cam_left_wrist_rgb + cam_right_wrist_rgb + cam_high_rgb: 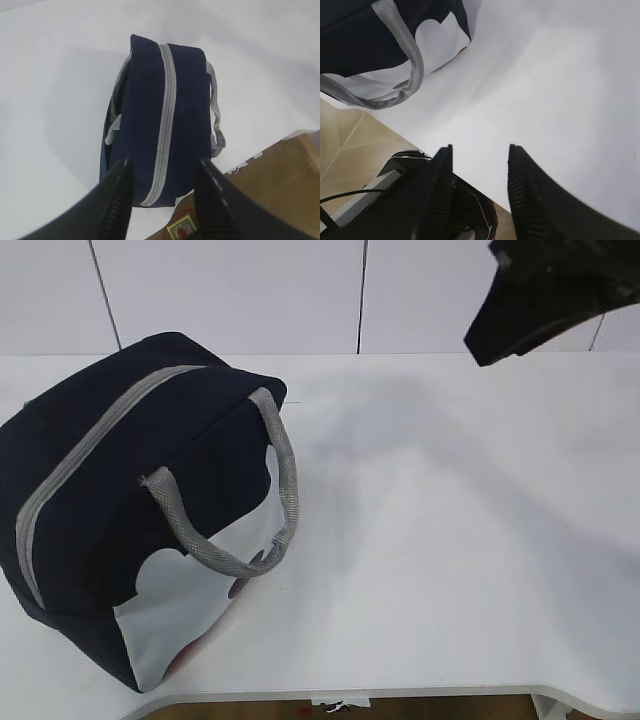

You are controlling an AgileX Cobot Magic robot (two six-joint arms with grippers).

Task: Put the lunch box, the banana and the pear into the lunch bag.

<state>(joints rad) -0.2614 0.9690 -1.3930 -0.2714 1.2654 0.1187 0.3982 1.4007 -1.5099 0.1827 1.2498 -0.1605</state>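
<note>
lunch bag (120, 510) zipped, on white table (450, 540)

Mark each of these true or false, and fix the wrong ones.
1. The lunch bag has its zipper closed. True.
2. A banana lies on the table beside the bag. False: no banana, pear or lunch box shows.
3. The left tool grips the bag's handle. False: it is open, holding nothing.
4. The right tool is open and empty. True.
5. The bag has grey handles. True.

Black fingers (530, 200), ribbed inner faces, glossy black arm (550, 290)
</note>
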